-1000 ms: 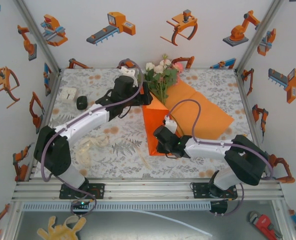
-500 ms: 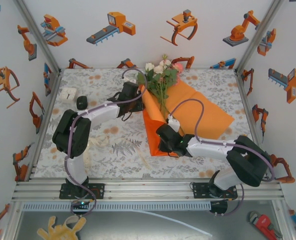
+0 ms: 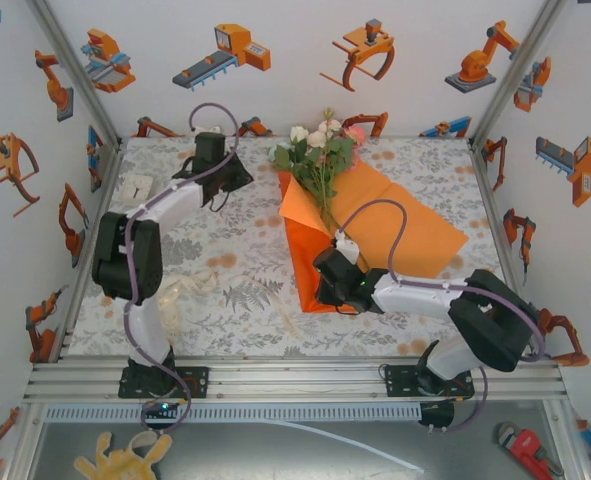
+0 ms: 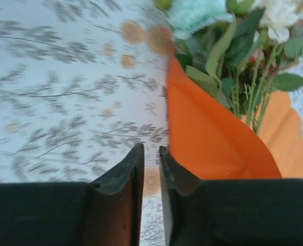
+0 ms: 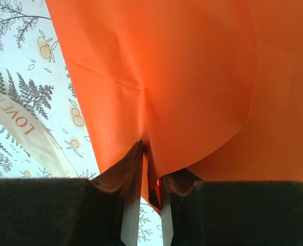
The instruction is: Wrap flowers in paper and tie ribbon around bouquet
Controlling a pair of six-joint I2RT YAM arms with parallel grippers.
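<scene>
Paper [image 3: 405,225], bright orange, thin and matte, lies beyond my right gripper [image 5: 151,154]. Its left flap is folded over the long thin green stems of the flowers [image 3: 320,150]. A second ago my left gripper [image 3: 240,180] was at that flap with its jaws open. It has since swung away to the left, and the flap now lies curled over the stems, to the right of the fingertips and just ahead of them. My left jaws have narrowed to a thin slit with nothing between them, above the grey-and-orange leaf-print tablecloth [image 4: 64,102]. The blooms sit ahead and to the right: pale blue, white and pink, ruffled, among smooth oval leaves. My right gripper has kept its place at the near edge of the sheet. Its jaws pinch a gathered fold there, and sharp creases fan outward from the pinch. Ribbon [image 5: 28,130], a cream translucent strip with printed lettering, lies flat to the left of my right fingers.
</scene>
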